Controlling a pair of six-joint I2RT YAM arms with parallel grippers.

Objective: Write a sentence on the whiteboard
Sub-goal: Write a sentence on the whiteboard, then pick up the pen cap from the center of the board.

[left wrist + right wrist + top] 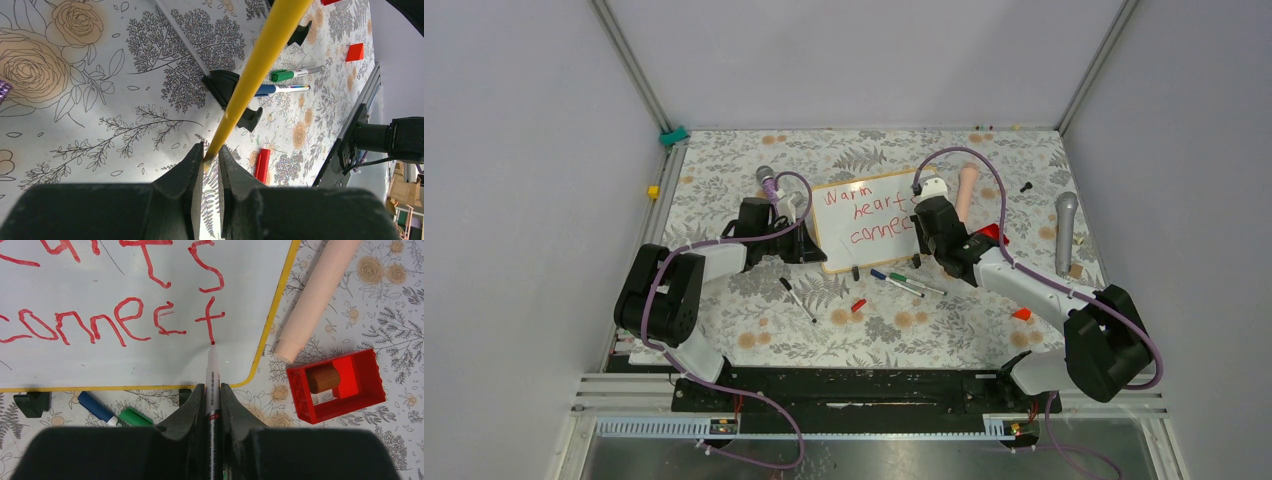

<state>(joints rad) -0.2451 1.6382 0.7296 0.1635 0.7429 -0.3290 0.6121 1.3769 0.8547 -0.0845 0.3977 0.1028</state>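
The whiteboard (839,252) lies tilted at mid table, with a yellow-looking frame and black clip feet. The red sentence (871,215) reads "Warm hearts connect" in three staggered lines. In the right wrist view the word "connect" (115,325) shows on the board (100,362), its first "c" cut off at the left edge of the view. My right gripper (212,387) is shut on a red marker (212,367). The marker's tip touches the board at the foot of the last "t". My left gripper (210,150) is shut on the board's frame edge (260,60) at its left side. The two grippers also show in the top view, left (799,228) and right (926,228).
A pink cylinder (315,295) and a red block holding a wooden peg (345,385) lie right of the board. Blue (94,406) and green (131,417) markers lie by its near edge. A black marker (797,298), red cap (858,305) and grey microphone (1065,230) lie around.
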